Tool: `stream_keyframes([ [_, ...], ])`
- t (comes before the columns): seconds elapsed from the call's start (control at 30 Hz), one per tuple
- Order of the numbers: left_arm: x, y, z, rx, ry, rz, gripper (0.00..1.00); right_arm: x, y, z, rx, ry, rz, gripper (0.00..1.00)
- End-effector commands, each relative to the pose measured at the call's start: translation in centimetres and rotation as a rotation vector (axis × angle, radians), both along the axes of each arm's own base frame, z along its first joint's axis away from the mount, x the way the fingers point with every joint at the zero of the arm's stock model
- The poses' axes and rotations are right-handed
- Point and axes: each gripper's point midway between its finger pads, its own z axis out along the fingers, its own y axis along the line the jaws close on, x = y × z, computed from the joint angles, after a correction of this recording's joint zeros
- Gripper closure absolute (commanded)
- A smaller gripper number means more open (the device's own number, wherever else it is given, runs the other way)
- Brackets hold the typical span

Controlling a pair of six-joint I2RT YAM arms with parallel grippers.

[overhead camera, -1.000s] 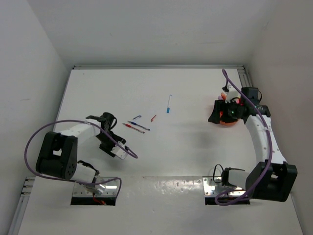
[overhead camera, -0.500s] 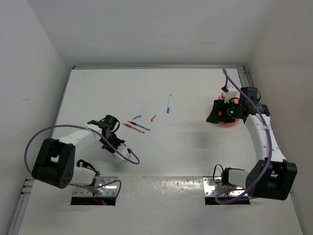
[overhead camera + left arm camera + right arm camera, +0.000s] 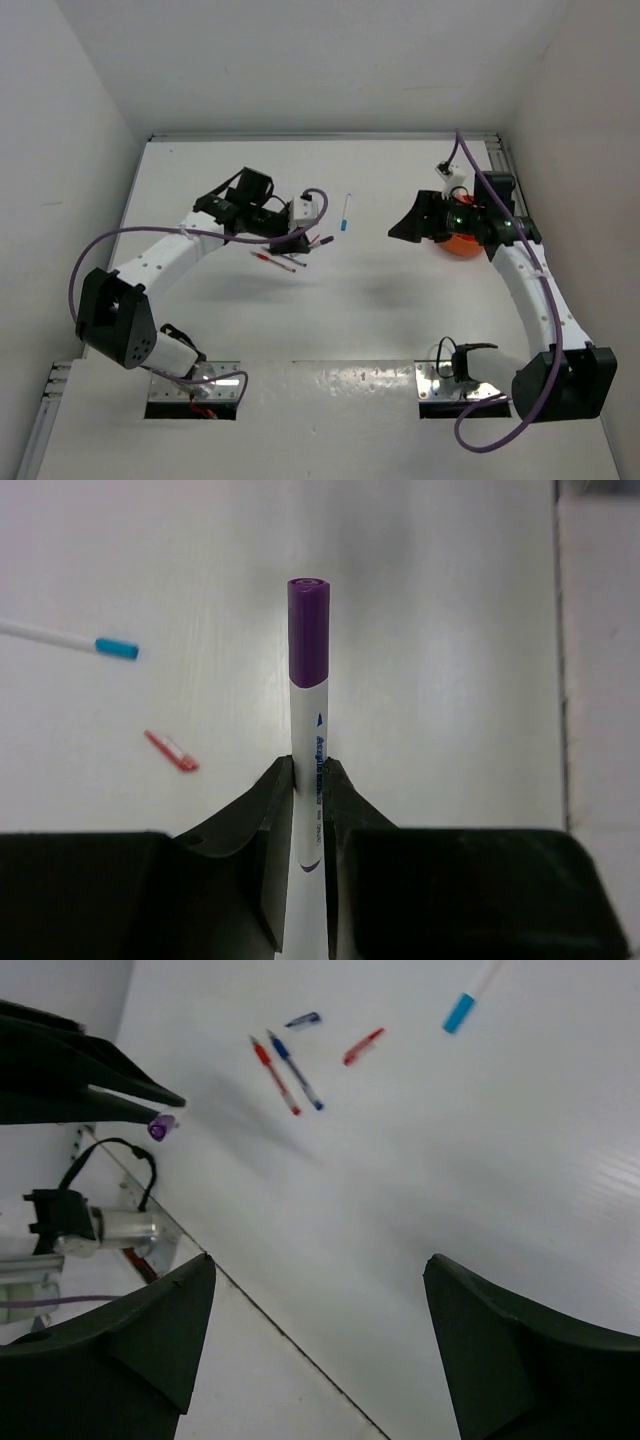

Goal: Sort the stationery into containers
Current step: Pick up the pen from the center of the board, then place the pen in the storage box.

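Note:
My left gripper [image 3: 310,765] is shut on a white marker with a purple cap [image 3: 308,670], which sticks out forward between the jaws. In the top view this gripper [image 3: 303,240] hovers over the pens at table centre; a red pen [image 3: 271,261] shows just below it. A thin pen with a light-blue cap [image 3: 345,212] lies further back. My right gripper [image 3: 405,228] is open and empty, left of the orange bowl [image 3: 462,245], which my right arm partly hides. The right wrist view shows the red pen [image 3: 274,1075], a blue pen [image 3: 295,1070] and the light-blue-capped pen [image 3: 462,1008].
A short red piece [image 3: 172,752] and a short blue piece [image 3: 303,1020] lie near the pens. White walls close the table at back and sides. Metal mounting plates [image 3: 330,385] run along the near edge.
My left arm has swung from the near left up and right, to over the pens. My right gripper has moved left, off the orange bowl.

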Motion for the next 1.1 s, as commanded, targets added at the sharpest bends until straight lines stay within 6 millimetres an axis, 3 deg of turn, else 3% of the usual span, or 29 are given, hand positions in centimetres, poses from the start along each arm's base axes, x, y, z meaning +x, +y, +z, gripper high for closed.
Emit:
stream_keyframes([
  [0.0, -1.6, -4.8, 6.2, -0.276, 0.266, 0.093, 1.0, 1.3, 2.7, 4.1, 0.111, -0.079, 0.02, 0.16],
  [0.13, -1.6, -6.8, 8.6, -0.35, 0.337, 0.119, 1.0, 2.4, 4.1, 5.6, 0.182, -0.092, 0.027, 0.14],
  [0.33, -1.7, -8.7, 11.0, -0.462, 0.531, 0.149, 1.0, 2.8, 6.7, 6.2, 0.211, -0.112, 0.098, 0.12],
  [0.53, -1.2, -9.5, 11.5, -0.485, 0.565, 0.148, 1.0, 3.3, 8.3, 7.7, 0.238, -0.139, 0.145, 0.12],
  [0.7, -1.3, -10.1, 11.1, -0.477, 0.557, 0.13, 1.0, 3.2, 9.5, 7.8, 0.239, -0.142, 0.187, 0.15],
  [0.8, -1.3, -10.4, 11.3, -0.477, 0.553, 0.126, 1.0, 3.1, 10.1, 7.4, 0.24, -0.128, 0.202, 0.22],
  [0.83, -1.2, -10.4, 11.2, -0.477, 0.558, 0.126, 1.0, 3.0, 10.4, 7.4, 0.24, -0.13, 0.208, 0.32],
  [1.03, -1.0, -10.8, 11.4, -0.486, 0.553, 0.129, 1.0, 3.0, 10.7, 7.1, 0.239, -0.128, 0.202, 0.59],
  [1.07, -1.0, -10.8, 11.5, -0.488, 0.55, 0.127, 1.0, 3.0, 10.7, 7.2, 0.238, -0.133, 0.205, 0.7],
])
